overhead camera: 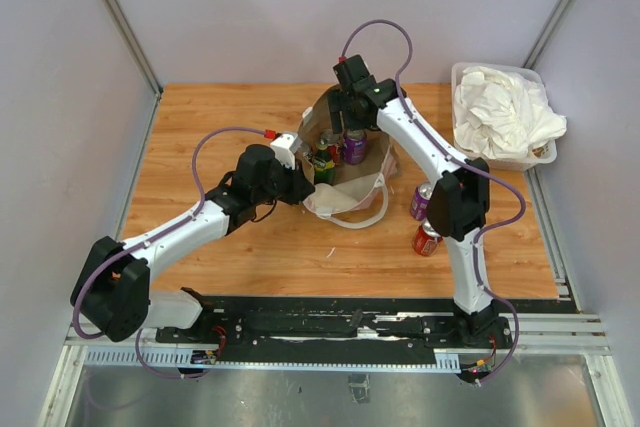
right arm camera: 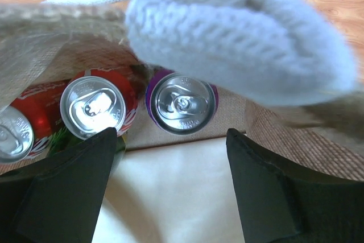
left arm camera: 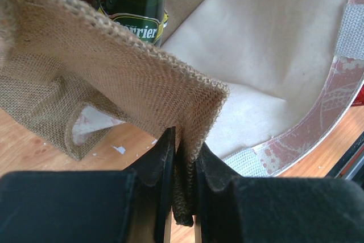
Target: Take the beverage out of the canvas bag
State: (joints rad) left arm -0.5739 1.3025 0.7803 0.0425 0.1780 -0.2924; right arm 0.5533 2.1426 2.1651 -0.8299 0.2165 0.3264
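Inside the canvas bag, a purple can stands beside a red can and a Perrier bottle. The left claw is clenched on the bag's burlap rim, and the right claw hangs released above the purple can. It looks like the reaching step; next it should lower and close.

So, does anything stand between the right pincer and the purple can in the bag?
Nothing visible does. The purple can sits upright straight ahead of the open right pincer, bare lining between them. The white handle loop hangs just above that path.
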